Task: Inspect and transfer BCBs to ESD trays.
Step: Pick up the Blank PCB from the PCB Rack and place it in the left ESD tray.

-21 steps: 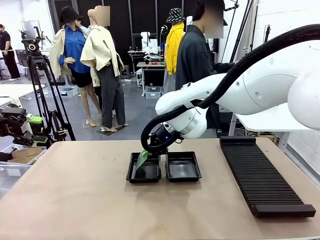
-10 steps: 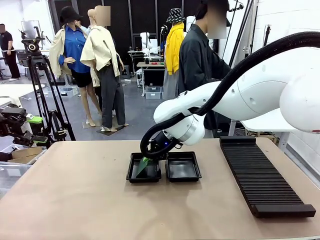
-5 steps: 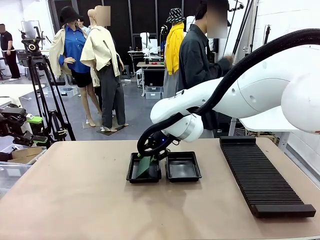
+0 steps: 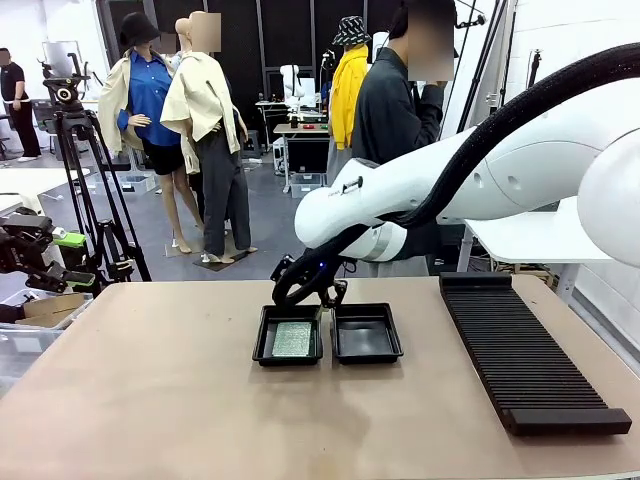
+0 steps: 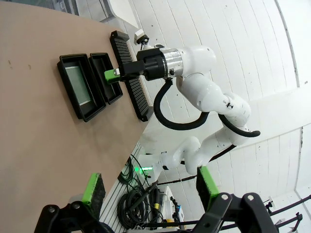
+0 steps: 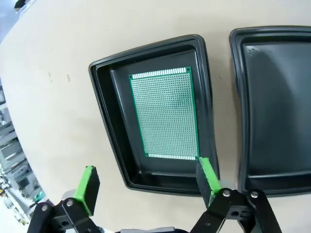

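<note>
Right now I am looking down the right tool (image 6: 148,180), and its jaws are standing wide apart with nothing between them. It is hanging in the air just above the left ESD tray (image 6: 99,87), clear of the rim. From the front I am seeing this tool (image 4: 318,292) hovering over the far edge of that tray (image 4: 262,345), near the seam between the two trays.

Inside the tray the BCB (image 6: 166,112) is lying flat on the floor, a green perforated board with its long side running along the tray's long side. It is showing from the front (image 4: 292,338) as a pale green rectangle.

Just beside it, the right ESD tray (image 6: 272,107) is sitting with its floor bare (image 4: 366,335), the two rims almost touching.

Farther to my right, a long black ribbed rack (image 4: 520,360) is resting on the brown surface (image 4: 150,400), well apart from the trays.

My left tool (image 5: 150,184) is also standing open and holding nothing, well apart from both trays, which I am seeing across the surface.

Beyond the far edge, a person (image 4: 395,110) in a dark jacket is standing.
</note>
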